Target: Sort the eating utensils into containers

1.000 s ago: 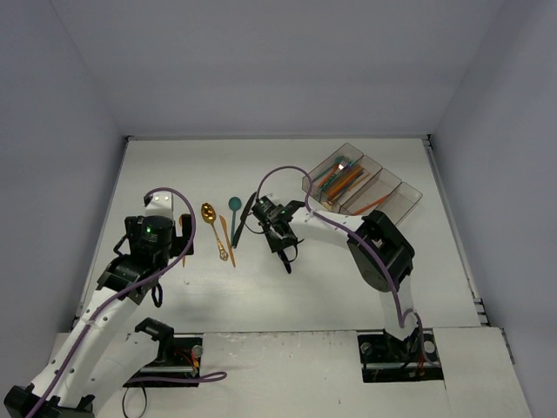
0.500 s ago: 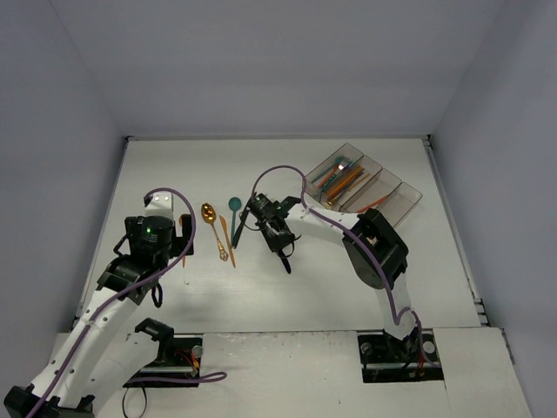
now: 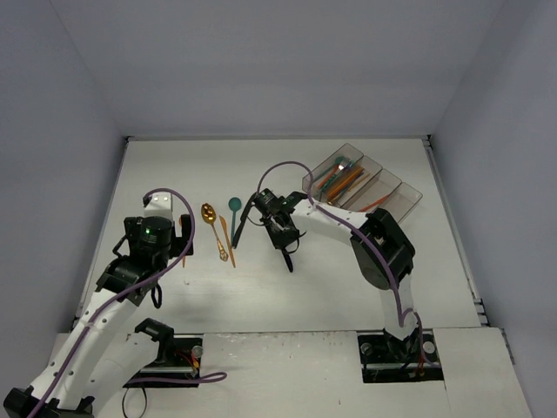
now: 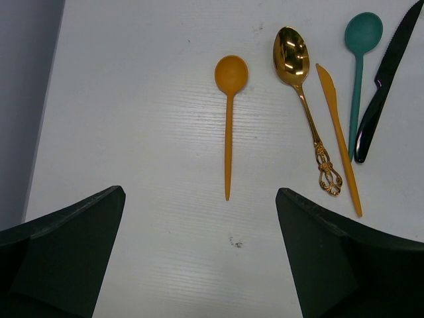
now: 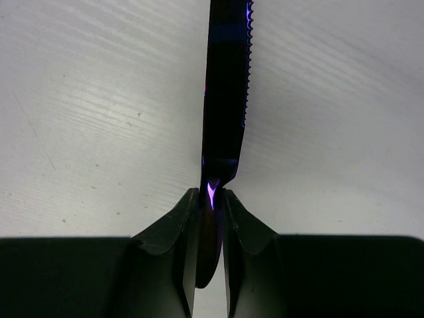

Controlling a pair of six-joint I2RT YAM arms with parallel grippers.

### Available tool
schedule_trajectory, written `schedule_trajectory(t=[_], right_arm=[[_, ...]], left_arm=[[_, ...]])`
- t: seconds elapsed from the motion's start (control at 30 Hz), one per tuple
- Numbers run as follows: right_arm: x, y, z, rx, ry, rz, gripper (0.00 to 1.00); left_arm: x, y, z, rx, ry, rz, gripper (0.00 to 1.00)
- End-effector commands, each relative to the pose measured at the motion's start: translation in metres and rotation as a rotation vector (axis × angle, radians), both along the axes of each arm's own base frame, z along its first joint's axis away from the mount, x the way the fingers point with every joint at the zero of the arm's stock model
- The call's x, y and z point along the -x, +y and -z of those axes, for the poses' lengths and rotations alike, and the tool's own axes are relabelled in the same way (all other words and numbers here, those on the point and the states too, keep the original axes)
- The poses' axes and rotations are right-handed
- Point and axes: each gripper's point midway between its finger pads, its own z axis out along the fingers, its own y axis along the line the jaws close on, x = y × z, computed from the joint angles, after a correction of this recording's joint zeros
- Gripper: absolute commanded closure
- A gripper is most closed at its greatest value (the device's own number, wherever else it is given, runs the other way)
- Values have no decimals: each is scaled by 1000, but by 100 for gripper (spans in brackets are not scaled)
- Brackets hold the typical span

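My right gripper (image 5: 211,199) is shut on the handle of a dark navy serrated knife (image 5: 225,86), and the blade sticks out ahead of the fingers just above the table. In the top view this knife (image 3: 286,257) hangs mid-table, left of the containers (image 3: 402,197). The containers' left bins hold orange and teal utensils (image 3: 338,179). My left gripper (image 4: 201,265) is open and empty well above an orange spoon (image 4: 229,119). Beside the spoon lie a gold spoon (image 4: 301,86), an orange knife (image 4: 338,139), a teal spoon (image 4: 359,66) and a black knife (image 4: 385,86).
The loose utensils lie in a row left of centre in the top view, from the gold spoon (image 3: 213,228) to the black knife (image 3: 241,222). Grey walls close in the table on three sides. The purple cables loop over both arms.
My right gripper with the navy knife has shifted only slightly, left and then back. My left arm and the loose utensils have not moved.
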Motion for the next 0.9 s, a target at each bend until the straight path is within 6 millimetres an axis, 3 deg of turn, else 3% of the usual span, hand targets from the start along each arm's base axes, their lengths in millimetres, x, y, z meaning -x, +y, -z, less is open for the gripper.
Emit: schedule_trajectory(t=[0.0, 0.13, 0.23, 0.47, 0.63, 0.77, 0.87], right_arm=[[-21, -7, -56, -77, -96, 60, 100], [-34, -25, -66, -87, -122, 129, 100], [-52, -48, -88, -121, -170, 233, 100], [-108, -149, -129, -198, -267, 604, 100], [-136, -219, -129, -199, -280, 801, 100], [-151, -253, -116, -199, -264, 901, 100], [-161, -264, -104, -214, -254, 945, 100]], left_arm=[[-8, 0, -23, 29, -74, -18, 3], [-8, 0, -23, 28, -76, -20, 2], [-8, 0, -23, 29, -76, -18, 3], [-8, 0, -23, 28, -75, -19, 2], [-8, 0, -23, 28, -74, -18, 3], [-8, 0, -22, 28, -74, -16, 3], [-8, 0, -23, 28, -75, -17, 3]])
